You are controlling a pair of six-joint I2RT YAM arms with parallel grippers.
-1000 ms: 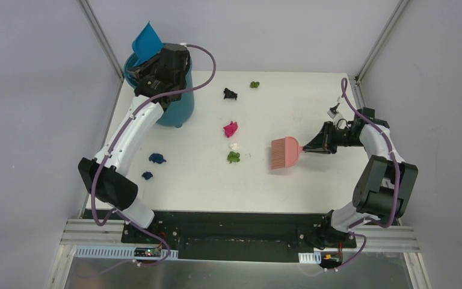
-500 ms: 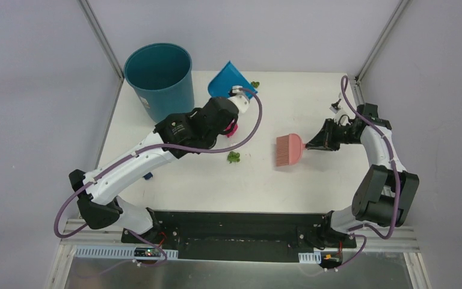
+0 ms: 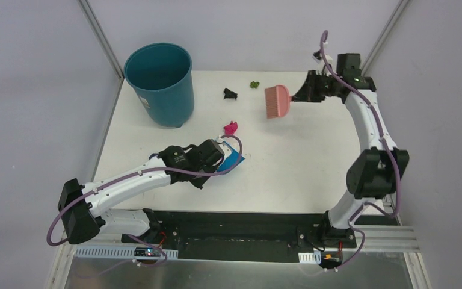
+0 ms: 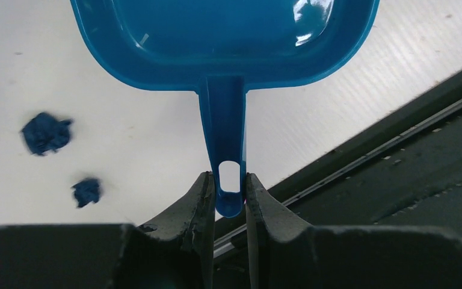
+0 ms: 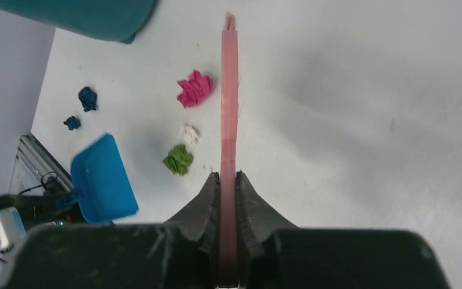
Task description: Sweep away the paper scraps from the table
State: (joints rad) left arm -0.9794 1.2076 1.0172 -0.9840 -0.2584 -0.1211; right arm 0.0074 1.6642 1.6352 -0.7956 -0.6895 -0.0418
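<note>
My left gripper [image 3: 209,158] is shut on the handle of the blue dustpan [image 3: 233,161], low over the white table [image 3: 313,162] near its front middle. In the left wrist view the dustpan [image 4: 228,36] looks empty, and two dark blue wads [image 4: 46,132] lie to its left. My right gripper [image 3: 307,93] is shut on the pink brush [image 3: 277,101] at the far side, to the right of an olive-green wad [image 3: 254,85] and a black wad [image 3: 230,93]. A magenta wad [image 3: 230,127] lies mid-table. The right wrist view shows white [image 5: 188,133] and green [image 5: 178,159] wads beside the dustpan [image 5: 103,179].
A teal round bin [image 3: 159,81] stands at the table's far left corner. A black strip [image 3: 234,220] runs along the near edge by the arm bases. Grey walls with metal posts close in the back and sides.
My left arm swung the dustpan from over the bin across the far middle and down to the front middle. My right arm carried the brush from mid-right to the far edge.
</note>
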